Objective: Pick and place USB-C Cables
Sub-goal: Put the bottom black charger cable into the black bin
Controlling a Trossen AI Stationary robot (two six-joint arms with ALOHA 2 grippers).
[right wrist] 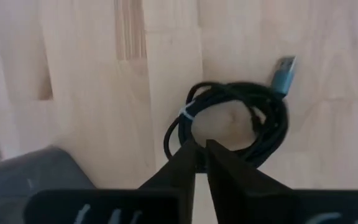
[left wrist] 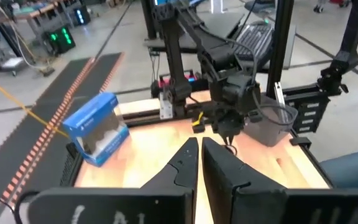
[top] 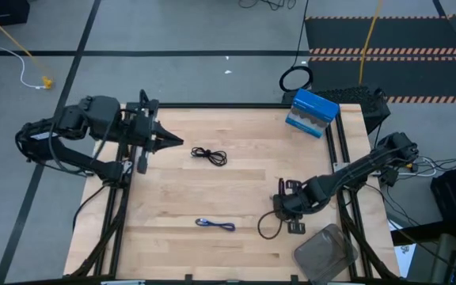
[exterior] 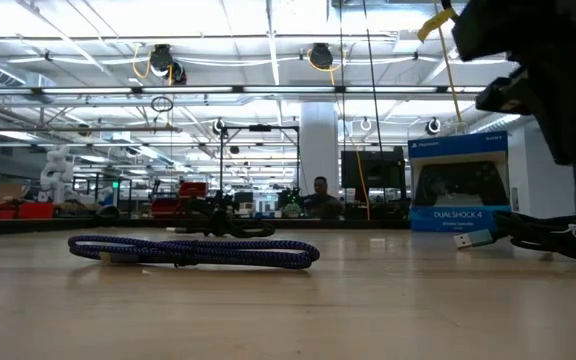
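Observation:
Three coiled USB-C cables lie flat on the wooden table. One black cable is at mid-table toward the far side, and a blue-purple one is toward the near edge. A second black coil, with a blue-grey plug, lies near the right side. My right gripper is shut and hovers just above this coil's edge, pointing down; I see no touch. My left gripper is shut, held above the table's left side and pointing right.
A blue game-controller box stands at the far right corner. A grey container sits at the near right corner, close to the right gripper. A large black ring loop lies on the floor beyond the table.

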